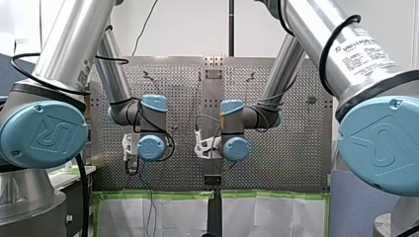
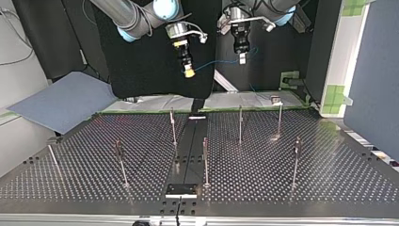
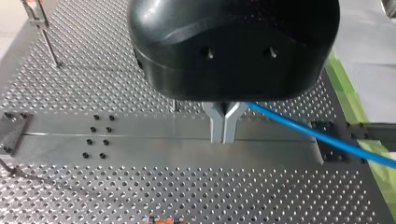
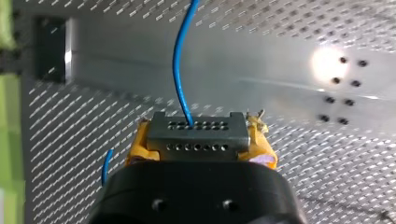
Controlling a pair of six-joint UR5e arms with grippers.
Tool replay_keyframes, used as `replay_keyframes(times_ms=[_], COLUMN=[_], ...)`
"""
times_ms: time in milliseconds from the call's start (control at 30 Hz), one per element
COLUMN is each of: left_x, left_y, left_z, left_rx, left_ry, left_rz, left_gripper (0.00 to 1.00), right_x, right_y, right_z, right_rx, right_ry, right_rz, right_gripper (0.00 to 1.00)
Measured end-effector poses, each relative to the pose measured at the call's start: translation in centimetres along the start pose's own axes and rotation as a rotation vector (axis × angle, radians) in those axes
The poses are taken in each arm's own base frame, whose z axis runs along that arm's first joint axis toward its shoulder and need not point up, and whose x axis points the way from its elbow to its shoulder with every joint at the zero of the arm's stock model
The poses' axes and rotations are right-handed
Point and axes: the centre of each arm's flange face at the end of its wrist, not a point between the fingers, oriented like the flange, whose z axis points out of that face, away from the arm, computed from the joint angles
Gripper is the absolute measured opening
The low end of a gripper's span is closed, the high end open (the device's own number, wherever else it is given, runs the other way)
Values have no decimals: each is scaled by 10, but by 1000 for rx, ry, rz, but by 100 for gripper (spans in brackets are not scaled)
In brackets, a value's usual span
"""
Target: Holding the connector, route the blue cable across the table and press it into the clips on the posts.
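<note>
In the right wrist view my right gripper [image 4: 201, 145] is shut with its yellow pads [image 4: 140, 144] on a grey connector [image 4: 197, 127]. The blue cable [image 4: 179, 60] leaves the connector's face and runs ahead over the table. In the top view my right gripper [image 2: 189, 70] hangs above the table's far edge, and the blue cable [image 2: 217, 61] runs across to my left gripper [image 2: 242, 57]. My left gripper [image 3: 224, 133] has its metal fingers shut, with the blue cable [image 3: 322, 137] coming out beside them. Several thin posts [image 2: 240, 123] with clips stand on the table.
A plain metal strip [image 3: 154, 140] crosses the perforated table [image 2: 329, 169] under my left gripper. A blue-grey sheet [image 2: 61, 101] lies at the top view's left and a dark blue panel [image 2: 376, 70] stands at its right. Green tape [image 1: 158, 195] lines the table's edge.
</note>
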Motion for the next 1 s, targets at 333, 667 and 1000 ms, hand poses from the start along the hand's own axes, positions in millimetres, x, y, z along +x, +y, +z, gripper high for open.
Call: replay_keyframes(times_ms=[333, 667, 1000], left_x=[-39, -76, -117], left_y=[-9, 4, 11], left_z=[26, 34, 37], left_rx=[-58, -164, -229], left_ry=[-54, -72, -104], left_rz=[-24, -34, -62], left_gripper=[0, 0, 0], right_x=[64, 133, 211], right_y=[-8, -11, -5], right_z=[18, 31, 36], right_rx=[77, 152, 212], right_ry=[71, 143, 219], right_rz=[87, 167, 241], right_gripper=[0, 0, 0])
